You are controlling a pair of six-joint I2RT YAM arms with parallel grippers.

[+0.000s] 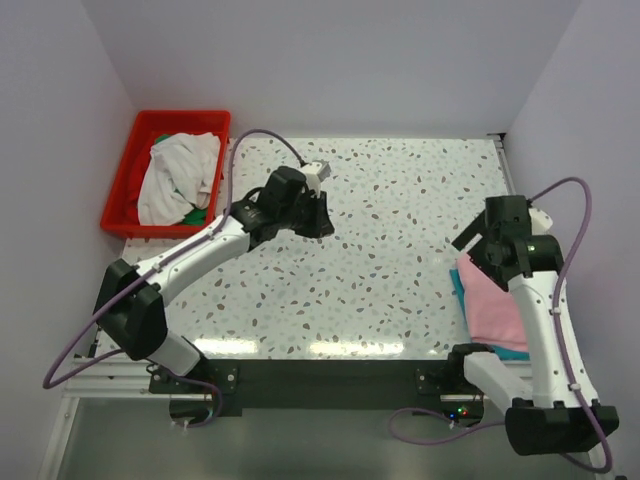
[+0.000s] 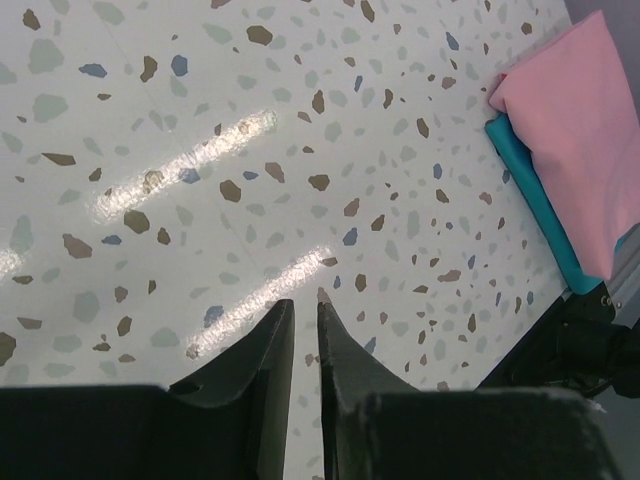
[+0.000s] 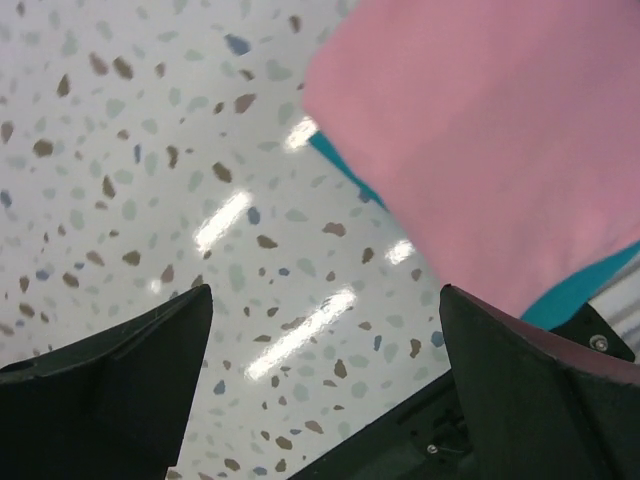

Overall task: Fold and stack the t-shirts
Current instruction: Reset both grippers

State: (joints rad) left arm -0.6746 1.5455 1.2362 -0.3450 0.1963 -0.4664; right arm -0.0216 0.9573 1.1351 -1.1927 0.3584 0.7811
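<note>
I count two of the four done. The pink t-shirt [image 1: 495, 305] lies folded on top of the teal t-shirt [image 1: 461, 287], a stack just under and to the near side of the right gripper [image 1: 468, 238]. Those jaws are spread as wide as they go and hold nothing. In the right wrist view the pink cloth fills the space ahead of the right-hand finger, and the table [image 1: 400, 220] shows bare between the two fingers.

The left gripper [image 2: 305, 320] hangs over bare table with its jaws almost together, only a thin slit between them, pinching nothing. The stack sits well off to the right of those jaws.

What is left, as I judge it, is the off-white t-shirt [image 1: 175, 175] and the green t-shirt [image 1: 195, 213]. Both are heaped unfolded in the red crate [image 1: 120, 205], well apart from either pair of jaws, on the left arm's far left.

Only the top view shows me that crate; neither wrist camera sees it. The wrist views give what the top view hides: the slit in the left jaws, and how the pink edge overhangs the teal one with a thin teal strip showing
</note>
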